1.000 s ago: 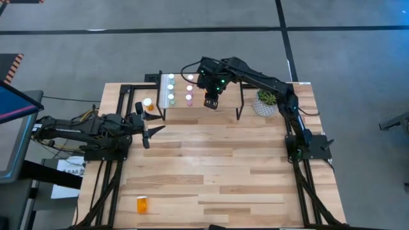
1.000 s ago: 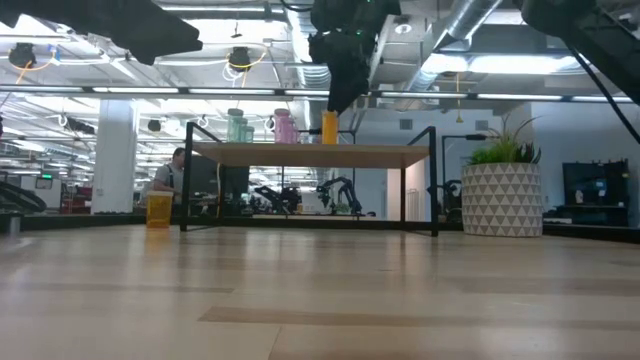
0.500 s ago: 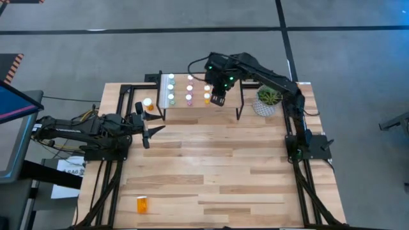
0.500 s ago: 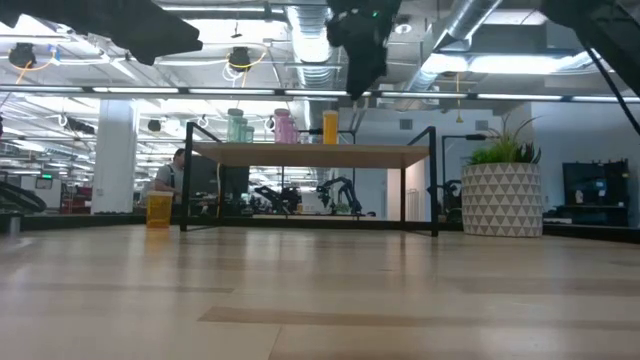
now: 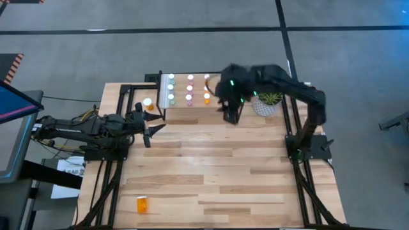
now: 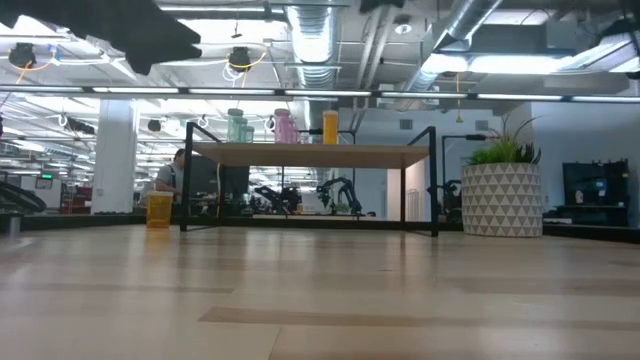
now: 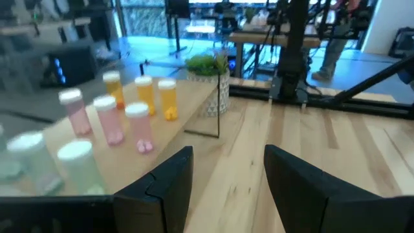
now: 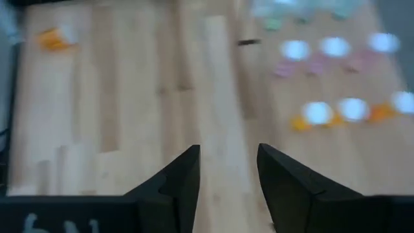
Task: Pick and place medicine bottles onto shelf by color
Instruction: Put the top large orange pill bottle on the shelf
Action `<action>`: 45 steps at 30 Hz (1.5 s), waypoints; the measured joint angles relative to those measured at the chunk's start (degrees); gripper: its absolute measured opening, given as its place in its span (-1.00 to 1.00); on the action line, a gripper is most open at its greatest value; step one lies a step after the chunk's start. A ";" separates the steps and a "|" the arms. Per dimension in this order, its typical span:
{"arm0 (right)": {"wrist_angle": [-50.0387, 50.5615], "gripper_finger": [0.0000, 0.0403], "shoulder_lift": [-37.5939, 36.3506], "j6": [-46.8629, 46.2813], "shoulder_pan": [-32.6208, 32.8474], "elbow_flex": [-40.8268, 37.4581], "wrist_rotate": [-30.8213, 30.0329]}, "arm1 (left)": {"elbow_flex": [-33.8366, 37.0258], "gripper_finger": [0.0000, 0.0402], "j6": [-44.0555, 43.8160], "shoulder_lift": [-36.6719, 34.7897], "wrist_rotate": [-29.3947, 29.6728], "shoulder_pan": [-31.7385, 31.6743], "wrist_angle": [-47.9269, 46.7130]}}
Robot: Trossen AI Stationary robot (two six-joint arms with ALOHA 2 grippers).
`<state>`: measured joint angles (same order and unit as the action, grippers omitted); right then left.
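The shelf (image 5: 220, 89) stands at the table's far side with several white-capped medicine bottles upright on its top: a green row (image 5: 170, 88), a pink row (image 5: 190, 88) and an orange row (image 5: 206, 88). They also show in the left wrist view (image 7: 139, 126) and the right wrist view (image 8: 318, 114). One orange bottle (image 5: 148, 103) stands on the table left of the shelf. Another (image 5: 142, 204) lies near the front left corner. My right gripper (image 5: 231, 115) is open and empty above the shelf's near right part. My left gripper (image 5: 150, 128) is open and empty left of the shelf.
A potted green plant (image 5: 267, 101) in a white patterned pot stands right of the shelf, close to my right arm. The shelf's thin black legs (image 6: 433, 180) reach down to the table. Bare wood tabletop (image 5: 223, 172) spreads across the middle and near side.
My right gripper has left the orange row on the shelf. It has gone toward the table's right and near edges and risen out of the low view. The orange bottle under it stays upright on the shelf. My left arm has kept still.
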<state>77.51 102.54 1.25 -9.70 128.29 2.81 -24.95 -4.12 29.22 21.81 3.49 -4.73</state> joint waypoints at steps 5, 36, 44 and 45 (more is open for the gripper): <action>-16.90 -0.23 -11.41 -3.21 8.09 -20.86 -1.23 | -0.04 -0.11 -5.16 0.03 1.42 0.02 -3.08; -97.86 -0.32 -26.69 -4.39 43.05 -83.36 -31.45 | -48.04 -0.11 3.90 35.74 -12.91 -46.13 -63.66; -97.08 -0.32 -26.79 -4.79 44.22 -83.36 -31.44 | -48.00 -0.11 15.04 45.02 -22.23 -58.61 -66.25; -97.07 -0.32 -26.79 -4.78 44.22 -83.36 -31.44 | -48.00 -0.11 15.57 46.16 -22.42 -59.29 -66.45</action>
<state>-19.55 75.75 -3.53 34.52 44.93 -28.62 -72.95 11.45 75.38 -0.62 -55.80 -71.18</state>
